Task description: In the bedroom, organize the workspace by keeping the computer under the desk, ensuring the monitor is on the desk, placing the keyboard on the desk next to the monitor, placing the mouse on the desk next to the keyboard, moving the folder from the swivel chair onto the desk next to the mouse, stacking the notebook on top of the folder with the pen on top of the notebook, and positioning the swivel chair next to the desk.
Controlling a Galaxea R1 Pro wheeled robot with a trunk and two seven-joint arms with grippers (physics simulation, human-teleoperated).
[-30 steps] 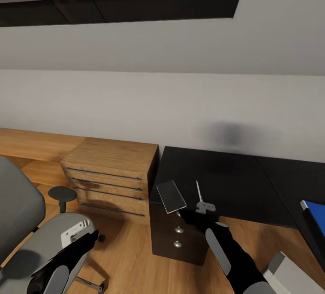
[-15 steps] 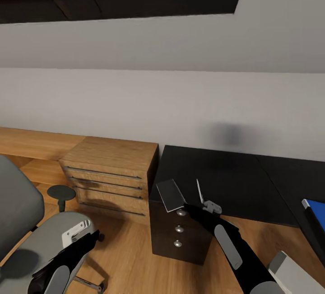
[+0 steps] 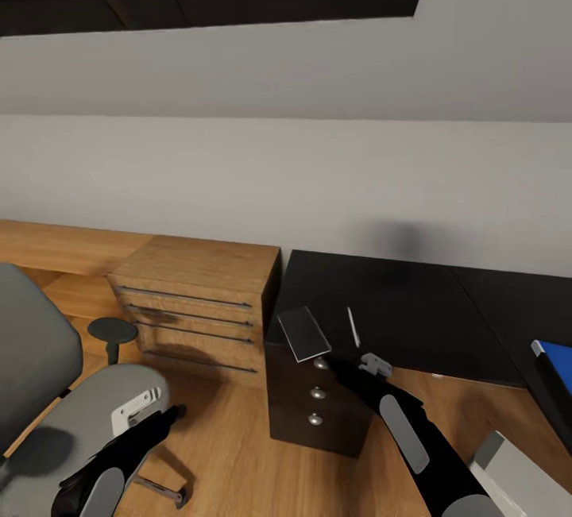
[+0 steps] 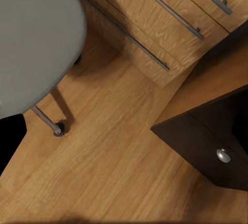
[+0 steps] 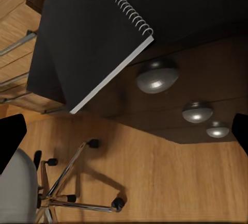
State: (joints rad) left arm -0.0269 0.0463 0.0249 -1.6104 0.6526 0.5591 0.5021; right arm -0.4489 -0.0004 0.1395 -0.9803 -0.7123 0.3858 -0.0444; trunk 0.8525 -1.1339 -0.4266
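Pen (image 3: pixel 353 326) now on desk (image 3: pixel 397 302), clear of right fingers (image 3: pixel 373 364).

**Surfaces around me: wood, matt black, brushed metal**

The floor (image 3: pixel 230 453) below me is warm wood plank with a soft satin sheen. At left centre of the head view, the low cabinet (image 3: pixel 195 302) is light wood with clear grain and slim brushed-metal handles. The desk (image 3: pixel 381 302) top is smooth matt black; its drawer unit (image 3: pixel 314 414) is dark and faintly glossy, with polished domed metal knobs. The notebook (image 5: pixel 88 43) has a matt black cover, a metal wire spiral and a pale paper edge. The swivel chair (image 3: pixel 71 414) seat looks like grey cloth, its base shiny chrome. My forearm shells are matt black and grey plastic.
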